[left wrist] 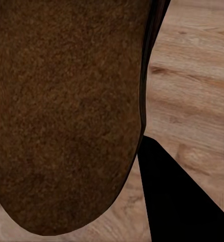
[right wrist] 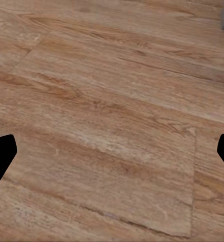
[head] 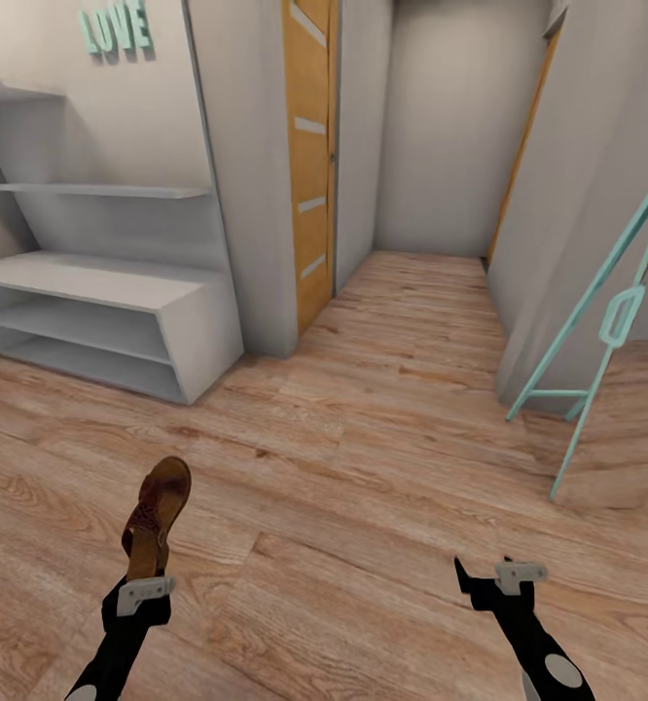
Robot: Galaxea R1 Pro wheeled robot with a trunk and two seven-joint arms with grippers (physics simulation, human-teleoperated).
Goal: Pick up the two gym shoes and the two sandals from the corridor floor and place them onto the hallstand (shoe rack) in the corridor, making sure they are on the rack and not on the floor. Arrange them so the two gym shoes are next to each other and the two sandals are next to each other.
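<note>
One dark brown sandal with a tan footbed is held above the wood-plank corridor floor, heel end in my left gripper, which is shut on it. Up close in the left wrist view the sandal is a wide brown surface with one black finger beside it. The pale grey hallstand stands at the far left under mint "LOVE" letters, its bench top and both tiers bare. My right gripper hangs open over bare floor, its fingertips wide apart. The gym shoes and the other sandal are out of view.
A mint-green ladder-like frame leans at the right wall. A wooden door stands past a wall corner right of the hallstand, and a narrow passage runs back beyond it. Open floor lies between me and the hallstand.
</note>
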